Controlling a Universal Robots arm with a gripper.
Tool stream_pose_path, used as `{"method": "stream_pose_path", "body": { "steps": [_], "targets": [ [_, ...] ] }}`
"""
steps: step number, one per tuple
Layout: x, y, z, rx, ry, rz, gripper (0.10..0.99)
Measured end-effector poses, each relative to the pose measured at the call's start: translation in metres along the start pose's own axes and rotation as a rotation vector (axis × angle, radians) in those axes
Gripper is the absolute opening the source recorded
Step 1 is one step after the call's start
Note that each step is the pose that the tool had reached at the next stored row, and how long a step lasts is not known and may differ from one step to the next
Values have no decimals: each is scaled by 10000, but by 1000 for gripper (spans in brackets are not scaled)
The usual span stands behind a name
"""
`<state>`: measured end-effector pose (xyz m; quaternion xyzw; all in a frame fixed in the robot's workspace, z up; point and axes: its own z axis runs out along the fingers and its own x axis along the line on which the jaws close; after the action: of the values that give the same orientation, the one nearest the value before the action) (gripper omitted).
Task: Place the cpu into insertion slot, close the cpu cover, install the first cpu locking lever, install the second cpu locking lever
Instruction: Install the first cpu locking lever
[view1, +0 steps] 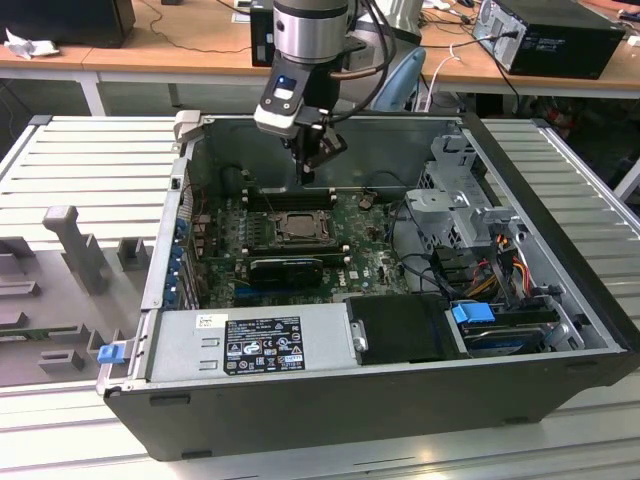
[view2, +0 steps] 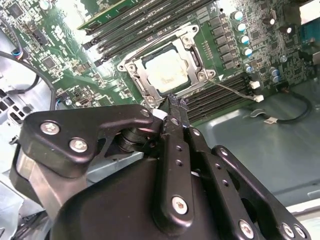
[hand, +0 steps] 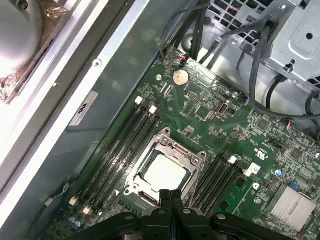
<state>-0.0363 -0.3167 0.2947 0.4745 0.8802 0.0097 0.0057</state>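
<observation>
The cpu (view2: 167, 70) lies flat in the insertion slot (view1: 298, 228) on the green motherboard, its pale top showing through a square window. The cpu cover (view2: 134, 75) looks laid down around it as a metal frame. One thin locking lever (view2: 235, 90) angles out from the socket corner over the memory slots. Another (view2: 155, 42) runs along the opposite side. My gripper (hand: 170, 196) is shut with nothing between its fingers. It hangs just above the socket's edge, with the cpu (hand: 162, 172) directly beyond the tips. In the exterior view the gripper (view1: 310, 172) hovers above the socket, inside the open case.
Long black memory slots (hand: 120, 145) flank the socket on both sides. A coin cell (hand: 180, 76) and a finned heat sink (hand: 295, 207) sit farther along the board. A drive cage (view1: 455, 200), cable bundles (view1: 500, 262) and the power supply (view1: 255, 342) crowd the case.
</observation>
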Motion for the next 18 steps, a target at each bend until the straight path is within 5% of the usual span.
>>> {"method": "stream_pose_path", "body": {
  "steps": [18],
  "targets": [
    [0, 0, 0, -1, 44, -1977, 106]
  ]
}}
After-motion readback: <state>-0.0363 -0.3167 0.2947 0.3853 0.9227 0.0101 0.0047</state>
